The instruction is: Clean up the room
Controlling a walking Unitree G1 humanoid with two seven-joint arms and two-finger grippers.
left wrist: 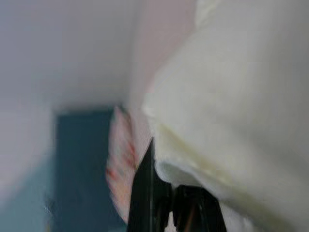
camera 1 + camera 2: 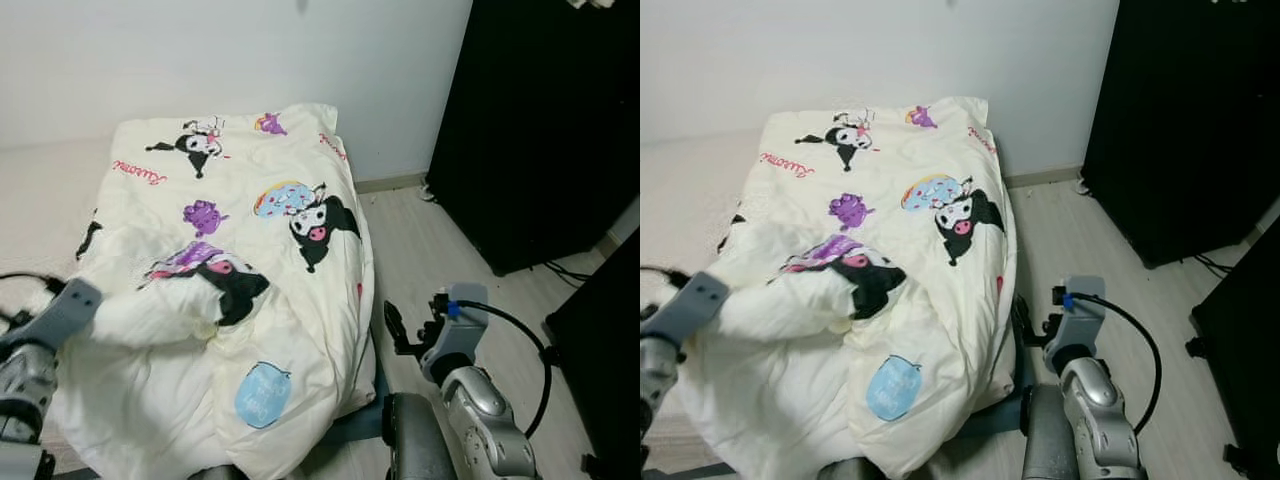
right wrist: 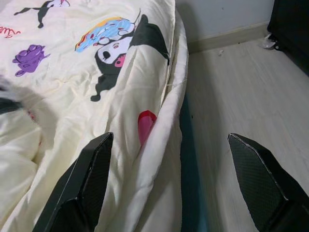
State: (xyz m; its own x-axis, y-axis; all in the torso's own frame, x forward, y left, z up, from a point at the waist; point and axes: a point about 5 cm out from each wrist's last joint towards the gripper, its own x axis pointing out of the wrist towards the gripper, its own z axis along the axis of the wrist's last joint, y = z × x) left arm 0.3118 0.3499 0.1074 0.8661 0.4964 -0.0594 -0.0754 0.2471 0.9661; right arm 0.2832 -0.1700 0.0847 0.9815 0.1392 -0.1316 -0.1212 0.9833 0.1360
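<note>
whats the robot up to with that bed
It is making the bed. The left gripper is closed on a fold of the cream cartoon-print duvet, which lies rumpled across the bed and hangs over the side by the wooden floor. The right gripper is open and holds nothing, hovering over the duvet's hanging edge. A black wardrobe stands at the right.

The duvet lies spread over the bed, a raised fold of it just ahead of the left gripper, its hanging edge ahead of the spread-fingered right gripper, with the floor and dark wardrobe beyond to its right.
</note>
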